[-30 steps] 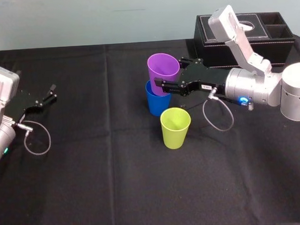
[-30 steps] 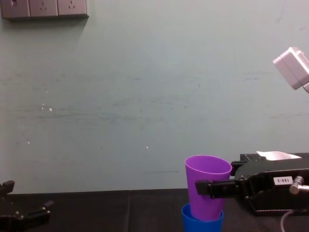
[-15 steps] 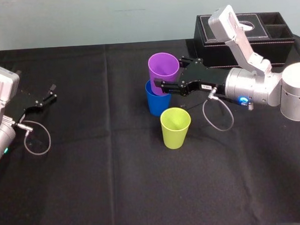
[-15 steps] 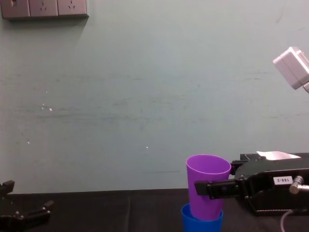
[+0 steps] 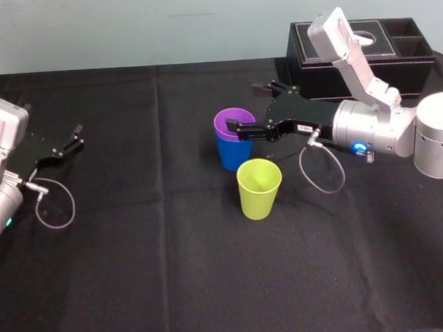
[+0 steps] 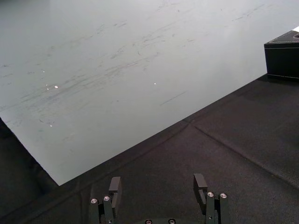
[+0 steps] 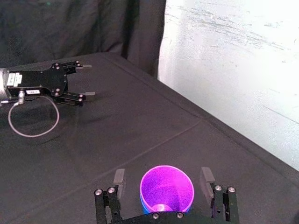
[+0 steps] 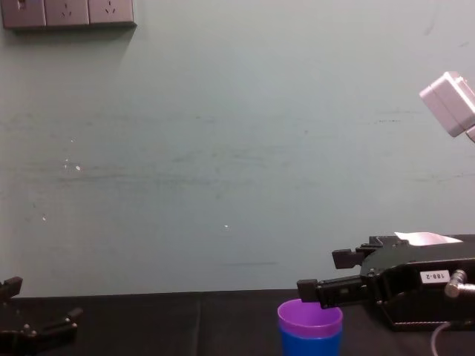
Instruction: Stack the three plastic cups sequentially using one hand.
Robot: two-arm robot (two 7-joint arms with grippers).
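You had the purple cup [image 5: 234,121] seated inside the blue cup [image 5: 230,154], both upright on the black table [image 5: 174,271].

From the side, the chest view gave you the depth. The purple cup [image 8: 310,316] stood as a narrow band above the lip of the blue cup [image 8: 310,346]. The right gripper [image 8: 319,273] hung level just over that band, with its white label [image 8: 433,277] facing the camera.

The right wrist view looked straight down into the purple cup [image 7: 167,188]. There the right gripper [image 7: 162,175] had its fingers spread wide, one on each side of the rim with a gap between finger and plastic. It was holding nothing.

From the head view you got the layout. The right gripper [image 5: 242,106] reached in over the blue cup from the right. The yellow-green cup [image 5: 259,188] stood upright just beside the blue cup, nearer the robot and a little to the right. I could not tell whether the two touched. The tissue box [image 5: 364,57] sat behind and to the right of the blue cup.

The left gripper [image 5: 79,137] lay well off to the left of the blue cup. Its own wrist view showed the left gripper [image 6: 157,182] with fingers apart and empty over the cloth.
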